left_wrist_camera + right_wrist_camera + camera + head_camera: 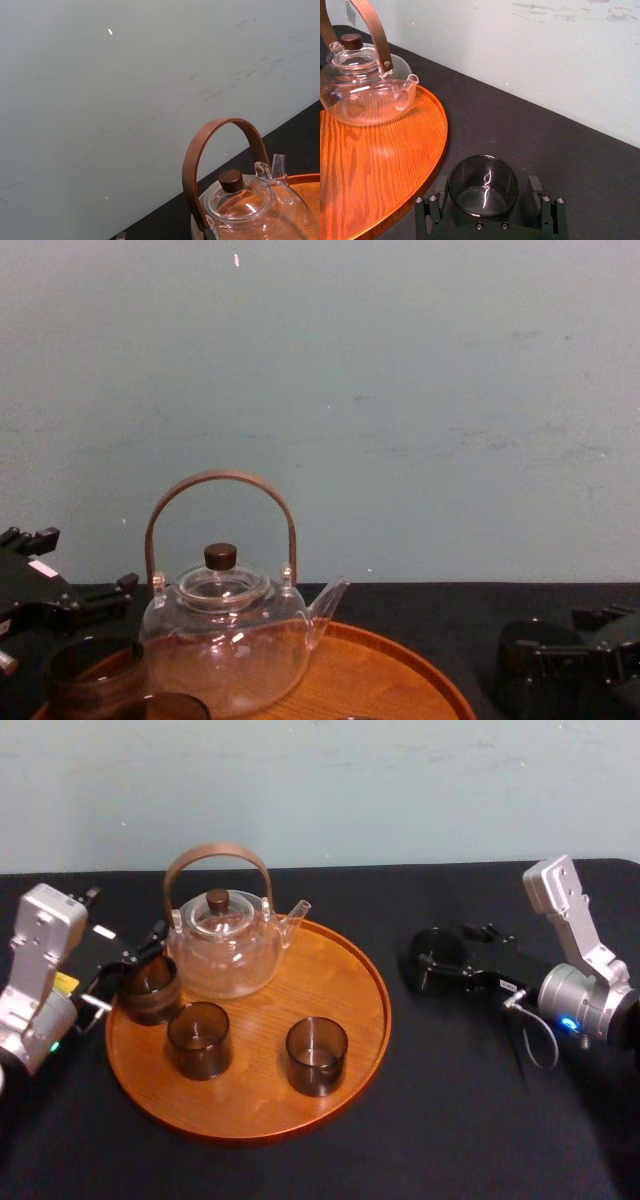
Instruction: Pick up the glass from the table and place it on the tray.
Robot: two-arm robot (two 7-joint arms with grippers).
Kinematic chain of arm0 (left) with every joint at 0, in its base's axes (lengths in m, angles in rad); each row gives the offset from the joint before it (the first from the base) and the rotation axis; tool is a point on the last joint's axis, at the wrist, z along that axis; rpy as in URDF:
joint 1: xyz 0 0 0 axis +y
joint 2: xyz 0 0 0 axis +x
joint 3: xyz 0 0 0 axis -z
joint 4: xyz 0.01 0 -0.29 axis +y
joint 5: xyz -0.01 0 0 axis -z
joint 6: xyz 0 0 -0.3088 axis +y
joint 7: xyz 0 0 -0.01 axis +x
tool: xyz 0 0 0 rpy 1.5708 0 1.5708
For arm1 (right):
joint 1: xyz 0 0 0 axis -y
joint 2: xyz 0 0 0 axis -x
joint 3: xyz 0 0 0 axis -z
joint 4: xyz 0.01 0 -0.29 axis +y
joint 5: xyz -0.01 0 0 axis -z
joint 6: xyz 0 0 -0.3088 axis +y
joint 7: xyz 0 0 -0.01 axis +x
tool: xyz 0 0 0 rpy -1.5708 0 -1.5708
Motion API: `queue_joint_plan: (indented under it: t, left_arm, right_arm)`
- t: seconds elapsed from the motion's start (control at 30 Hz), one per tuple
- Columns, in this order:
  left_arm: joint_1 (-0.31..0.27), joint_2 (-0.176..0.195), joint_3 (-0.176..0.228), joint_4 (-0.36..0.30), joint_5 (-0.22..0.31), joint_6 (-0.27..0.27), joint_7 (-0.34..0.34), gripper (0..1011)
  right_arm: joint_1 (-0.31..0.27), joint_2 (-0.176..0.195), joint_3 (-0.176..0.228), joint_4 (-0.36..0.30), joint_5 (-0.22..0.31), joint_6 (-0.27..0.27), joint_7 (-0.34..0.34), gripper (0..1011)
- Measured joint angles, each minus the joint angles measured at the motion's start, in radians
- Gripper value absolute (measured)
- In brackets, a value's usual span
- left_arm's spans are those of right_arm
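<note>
Glass (pixel 483 200) is way over on the right, but going left to right: the left gripper (pixel 140 970) sits at the left edge of the tray (pixel 345 1020), right up against a smoky cup (pixel 150 988) that stands just inside the rim. Behind that cup is the clear teapot (pixel 225 945) with its hooped brown handle, spout aimed to the right. Two more smoky cups (pixel 198 1040) stand upright nearer the front of the tray, apart from each other. Past the tray's right rim, off the wood and on the black worktop (pixel 450 1120), is the glass itself. It's upright with its mouth up, so the long axis runs straight up and down. The right gripper (pixel 438 966) comes in low from the right and straddles it, spread wide, one finger (pixel 536 187) on each side of the wall. I can make out a thin gap on one side, so it looks unclamped.
</note>
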Motion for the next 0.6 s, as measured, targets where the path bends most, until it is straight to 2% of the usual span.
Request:
queue_joint_plan:
  t: [0.3,0.6]
  left_arm:
    - [0.0,0.0,0.0,0.0,0.0,0.0,0.0,1001]
    - [0.0,0.0,0.0,0.0,0.0,0.0,0.0,1001]
  right_arm:
    - [0.043,-0.029,-0.017,0.057,-0.019,0.006,0.008,1002]
    - [0.052,-0.04,-0.02,0.072,-0.031,0.006,0.003,1002]
